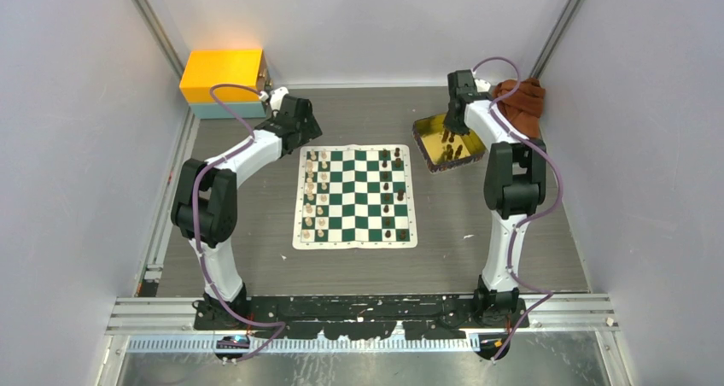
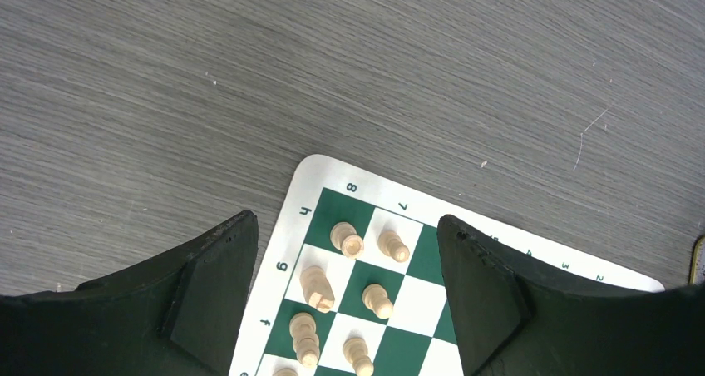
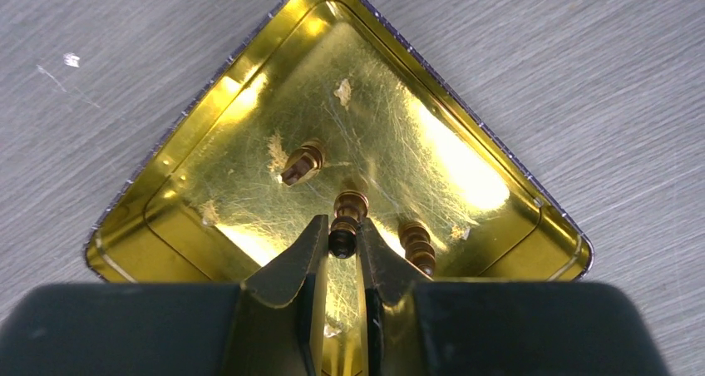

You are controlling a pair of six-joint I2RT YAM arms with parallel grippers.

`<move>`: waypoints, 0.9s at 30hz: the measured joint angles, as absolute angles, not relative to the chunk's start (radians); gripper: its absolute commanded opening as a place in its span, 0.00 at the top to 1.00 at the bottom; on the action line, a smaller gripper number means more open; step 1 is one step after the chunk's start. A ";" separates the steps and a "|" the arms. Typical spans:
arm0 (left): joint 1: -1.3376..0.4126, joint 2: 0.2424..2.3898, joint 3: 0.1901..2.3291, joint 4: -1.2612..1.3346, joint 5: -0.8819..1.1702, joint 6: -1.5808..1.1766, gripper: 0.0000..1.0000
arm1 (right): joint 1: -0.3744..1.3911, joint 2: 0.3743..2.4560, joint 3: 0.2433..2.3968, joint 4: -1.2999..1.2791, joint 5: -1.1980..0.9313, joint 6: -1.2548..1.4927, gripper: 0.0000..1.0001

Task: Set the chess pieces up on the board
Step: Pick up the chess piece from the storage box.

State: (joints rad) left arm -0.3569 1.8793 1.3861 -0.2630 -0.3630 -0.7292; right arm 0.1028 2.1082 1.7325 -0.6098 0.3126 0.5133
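Observation:
The green-and-white board (image 1: pixel 355 232) lies mid-table. Cream chess pieces (image 1: pixel 314 194) fill its two left columns and dark ones (image 1: pixel 393 194) stand along its right side. My left gripper (image 1: pixel 299 123) hovers open above the board's far left corner (image 2: pixel 320 170), over cream pieces (image 2: pixel 347 239) and holding nothing. My right gripper (image 3: pixel 342 223) is down in the gold tray (image 3: pixel 499 155), shut on a dark piece (image 3: pixel 347 203) standing there. Several other dark pieces (image 3: pixel 301 162) (image 3: pixel 416 244) stand in the tray beside it.
The gold tray (image 1: pixel 427 130) sits right of the board's far corner. Behind it a brown cloth (image 1: pixel 521 100) is bunched against the right wall. A yellow box (image 1: pixel 224 78) stands at the back left. White walls close in both sides.

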 measured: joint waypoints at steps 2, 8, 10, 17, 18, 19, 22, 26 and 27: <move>-0.357 1.879 1.386 -0.263 -0.363 -0.729 0.21 | 0.103 2.093 1.721 -0.590 0.312 0.507 0.99; -0.357 1.879 1.386 -0.264 -0.363 -0.727 0.21 | 0.103 2.063 1.694 -0.556 0.303 0.506 0.99; -0.357 1.879 1.386 -0.265 -0.363 -0.726 0.21 | 0.103 2.055 1.684 -0.548 0.295 0.507 0.99; -0.357 1.879 1.386 -0.267 -0.363 -0.725 0.21 | 0.112 2.022 1.657 -0.540 0.268 0.507 0.99; -0.357 1.879 1.386 -0.267 -0.363 -0.725 0.21 | 0.117 2.015 1.656 -0.544 0.267 0.506 0.99; -0.357 1.879 1.386 -0.268 -0.363 -0.725 0.21 | 0.124 2.007 1.656 -0.548 0.266 0.506 0.99; -0.357 1.879 1.386 -0.268 -0.363 -0.725 0.21 | 0.164 1.974 1.656 -0.568 0.264 0.503 0.99; -0.357 1.879 1.386 -0.268 -0.363 -0.725 0.21 | 0.250 1.921 1.656 -0.609 0.266 0.500 0.99; -0.357 1.879 1.386 -0.268 -0.363 -0.725 0.21 | 0.267 1.909 1.655 -0.617 0.267 0.499 0.99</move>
State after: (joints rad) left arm -0.3569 1.8790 1.3861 -0.2684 -0.3630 -0.7254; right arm 0.2668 1.9087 1.6554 -0.6174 0.2672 0.4992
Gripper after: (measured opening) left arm 0.794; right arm 0.215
